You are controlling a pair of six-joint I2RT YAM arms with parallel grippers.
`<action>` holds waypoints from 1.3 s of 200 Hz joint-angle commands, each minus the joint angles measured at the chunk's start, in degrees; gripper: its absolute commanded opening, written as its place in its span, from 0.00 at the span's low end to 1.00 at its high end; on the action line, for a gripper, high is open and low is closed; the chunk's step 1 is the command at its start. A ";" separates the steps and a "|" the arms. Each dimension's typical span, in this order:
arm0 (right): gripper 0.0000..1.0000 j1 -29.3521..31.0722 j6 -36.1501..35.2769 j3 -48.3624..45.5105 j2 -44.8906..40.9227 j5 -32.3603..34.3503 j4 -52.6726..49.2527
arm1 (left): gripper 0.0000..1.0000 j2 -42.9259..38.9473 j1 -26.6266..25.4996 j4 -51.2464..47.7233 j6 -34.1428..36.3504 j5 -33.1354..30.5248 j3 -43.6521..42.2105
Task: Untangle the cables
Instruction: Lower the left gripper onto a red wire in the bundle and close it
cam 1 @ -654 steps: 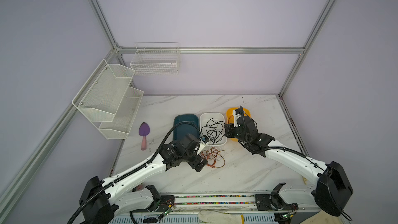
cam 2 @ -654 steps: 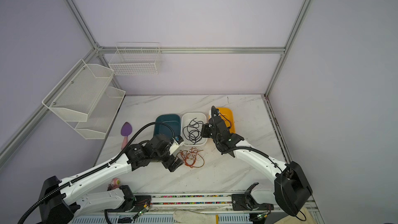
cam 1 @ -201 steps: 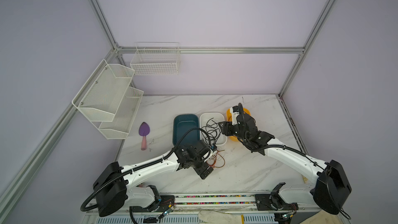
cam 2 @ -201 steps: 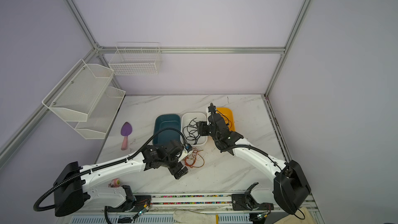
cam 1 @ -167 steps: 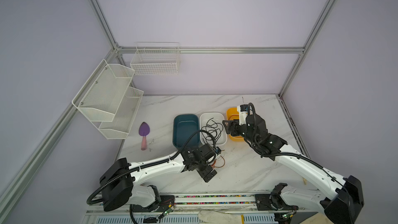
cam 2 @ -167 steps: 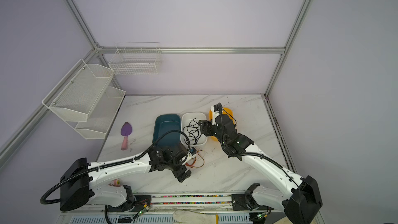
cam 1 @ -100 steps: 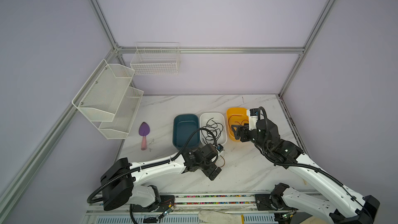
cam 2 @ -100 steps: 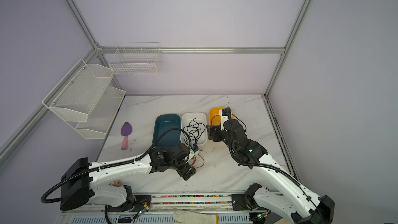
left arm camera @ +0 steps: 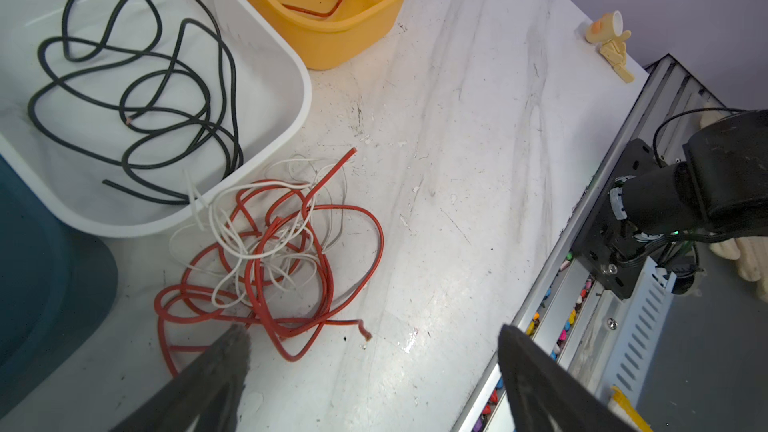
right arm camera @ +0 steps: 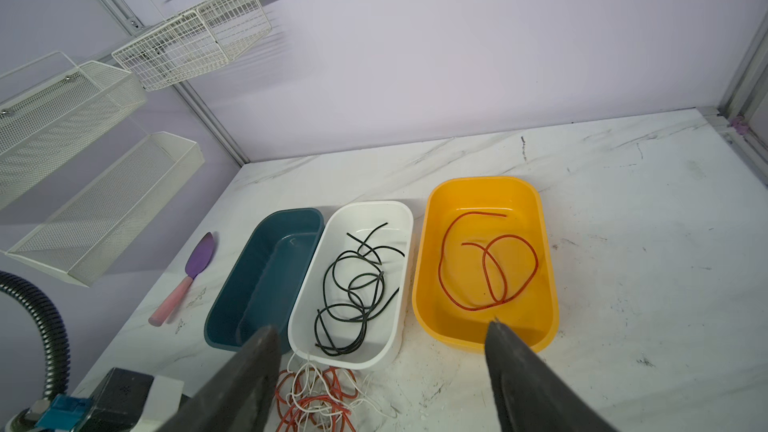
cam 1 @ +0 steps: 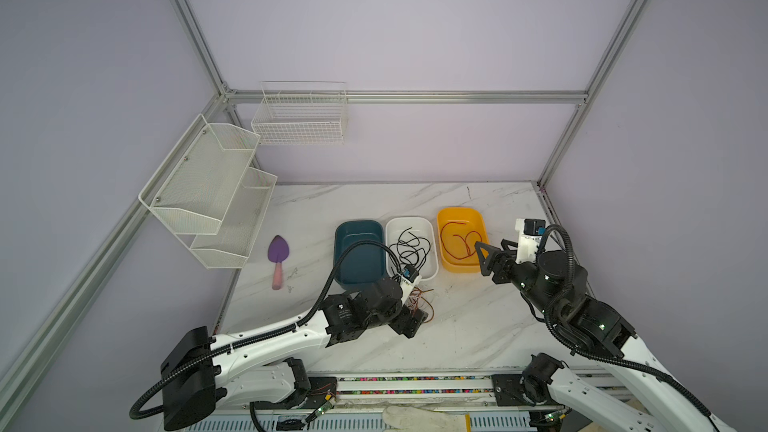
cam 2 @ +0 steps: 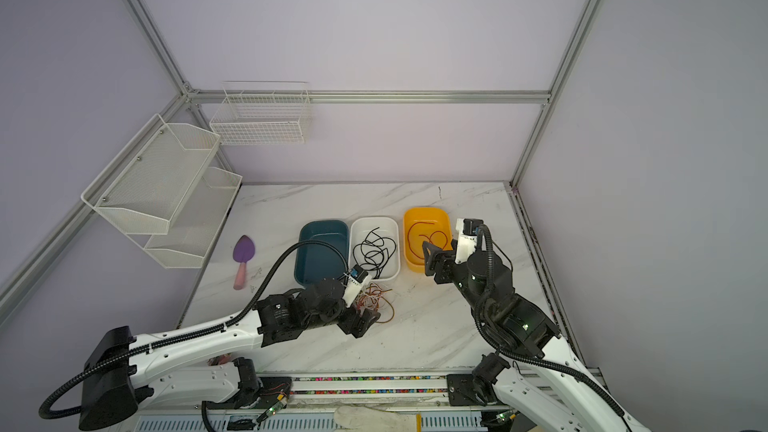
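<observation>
Right claw [cam 1: 479,258] retreated; thin red cable [right arm camera: 488,261] looped in glossy yellow tub [right arm camera: 478,180].

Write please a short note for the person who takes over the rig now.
The left gripper is open, beside the red and white tangle on the table.
The right gripper is open and empty, near the yellow tub.
Done: black cable in the white tub, one red cable in the yellow tub.
To do: pull the tangle apart; the blue tub holds no cable.

I see a glossy, marble-look table [left arm camera: 457,160], smooth shiny plastic tubs [right arm camera: 519,322], cables [left arm camera: 253,272] in matt rubbery sheathing, and a white-coated metal wire basket [right arm camera: 195,43].
</observation>
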 commanded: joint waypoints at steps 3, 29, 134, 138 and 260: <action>0.80 0.30 0.26 -1.34 0.98 1.84 -0.43 | 0.87 -3.64 0.80 5.35 -4.51 0.92 -5.51; 0.79 0.26 0.42 -1.33 1.54 2.63 -0.62 | 0.81 -5.89 1.36 9.05 -7.48 2.29 -9.20; 0.79 0.26 0.73 -1.45 1.75 3.27 -0.73 | 0.55 -2.76 2.35 12.65 -12.19 -1.75 -13.64; 0.79 0.26 0.74 -1.46 1.80 3.27 -0.71 | 0.54 -2.70 2.40 12.92 -12.24 -1.89 -13.72; 0.79 0.26 0.73 -1.60 1.98 2.92 -0.60 | 0.36 4.93 3.44 13.61 -14.42 -4.90 -11.83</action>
